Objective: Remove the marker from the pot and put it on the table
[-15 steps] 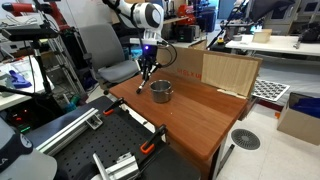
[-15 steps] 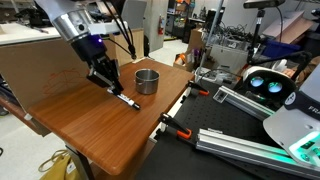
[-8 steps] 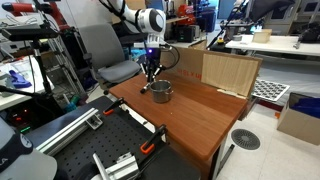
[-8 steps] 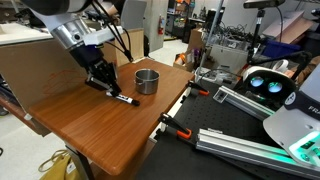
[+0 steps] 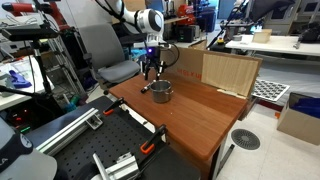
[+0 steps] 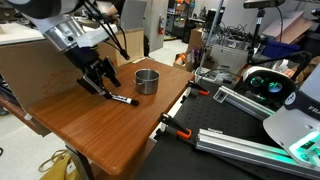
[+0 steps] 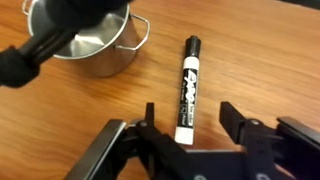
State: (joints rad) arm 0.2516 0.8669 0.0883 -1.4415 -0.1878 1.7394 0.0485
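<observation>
Marker (image 7: 187, 90) on table (image 7: 265, 60), beside pot (image 7: 103, 58)

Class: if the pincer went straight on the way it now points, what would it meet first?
Probably the marker, lying flat on the table right below the open pincer in the wrist view, though the pincer might straddle it and touch the wood. The pot stands aside, out of line.

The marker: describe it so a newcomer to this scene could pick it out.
Find the reddish-brown wooden table, then the silvery pot on it. The marker lies flat on the wood beside the pot: the only thin stick there, white-barrelled with a black cap.
</observation>
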